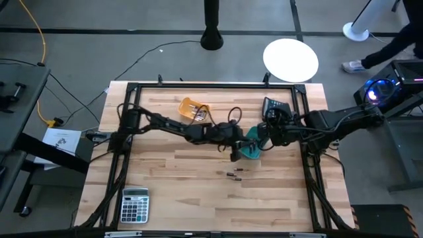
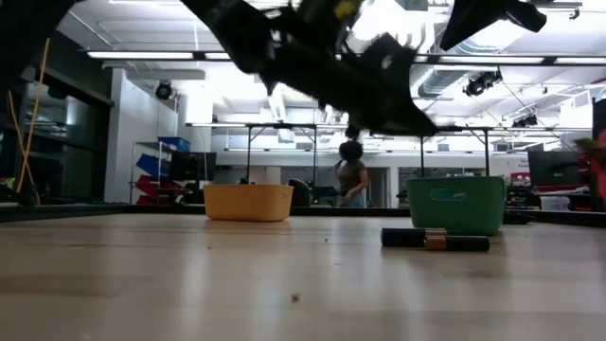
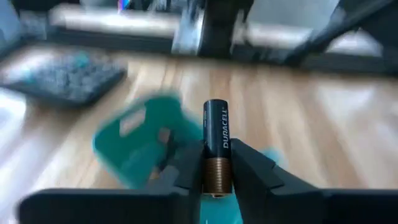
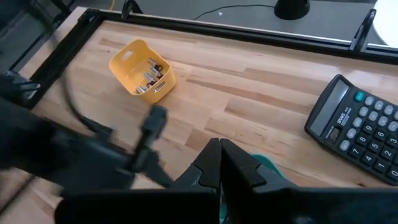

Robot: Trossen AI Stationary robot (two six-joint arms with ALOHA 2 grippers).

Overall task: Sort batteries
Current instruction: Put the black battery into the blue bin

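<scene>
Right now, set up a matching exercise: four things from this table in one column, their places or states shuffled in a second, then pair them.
1. left hand
2. yellow tray
3. grey calculator
4. loose batteries

A. near corner, robot's left side
B. lying on bare wood
C. holds several batteries
D. shut on a Duracell battery

Pairs: 1-D, 2-C, 3-A, 4-B
</scene>
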